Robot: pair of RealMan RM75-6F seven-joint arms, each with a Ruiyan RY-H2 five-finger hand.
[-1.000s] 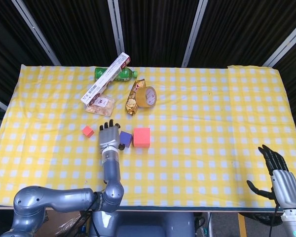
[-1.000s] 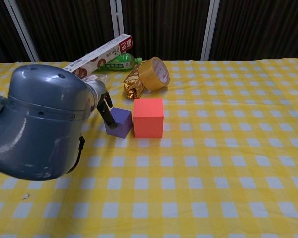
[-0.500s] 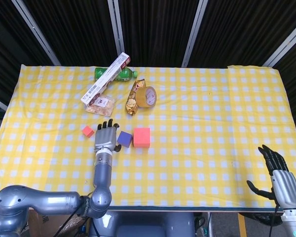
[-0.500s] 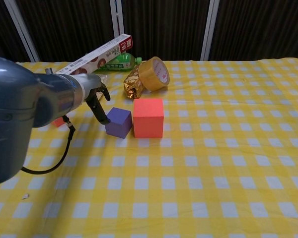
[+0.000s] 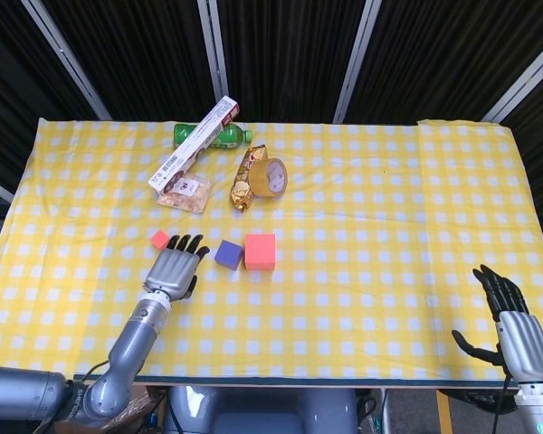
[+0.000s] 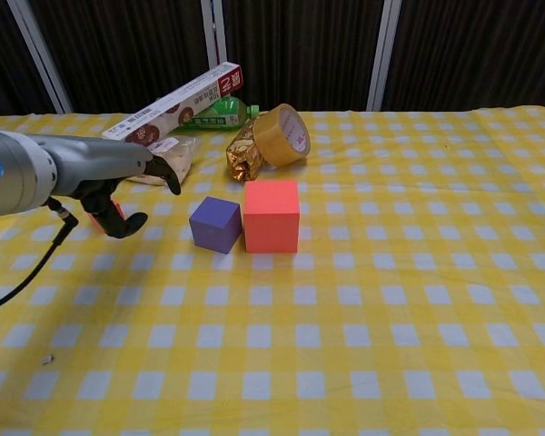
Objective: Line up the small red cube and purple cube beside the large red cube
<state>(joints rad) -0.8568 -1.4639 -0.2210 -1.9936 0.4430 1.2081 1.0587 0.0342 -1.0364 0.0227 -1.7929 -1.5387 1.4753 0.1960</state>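
Cubes sit near the middle-left of the yellow-and-white checked tablecloth (image 5: 371,226): the large red foam cube (image 5: 260,251) stands with the smaller purple cube (image 5: 227,255) just to its left, their facing sides very close, though whether they touch cannot be told. In the chest view the purple cube (image 6: 215,223) is turned slightly, so one corner faces the near edge, while the large red cube (image 6: 272,214) sits square to the table. The small red cube (image 5: 159,239) lies apart, further left and a little farther back, not in line with the other two.

The left hand (image 5: 173,271) hovers low over the cloth between the small red cube and the purple cube, fingers spread and pointing toward the far side, holding nothing. In the chest view this hand (image 6: 127,195) partly hides the small red cube, and one fingertip reaches toward the purple cube without touching it.

The right hand (image 5: 514,324) is over the near right corner of the table, fingers apart and pointing level toward the far side, with nothing in it.

At the far left lie a long cardboard box of kitchen wrap (image 5: 194,144), a green plastic bottle (image 5: 226,136) on its side behind it, a clear snack packet (image 5: 185,191), a gold foil wrapper (image 5: 245,178) and a roll of brown packing tape (image 5: 271,176) leaning beside it.
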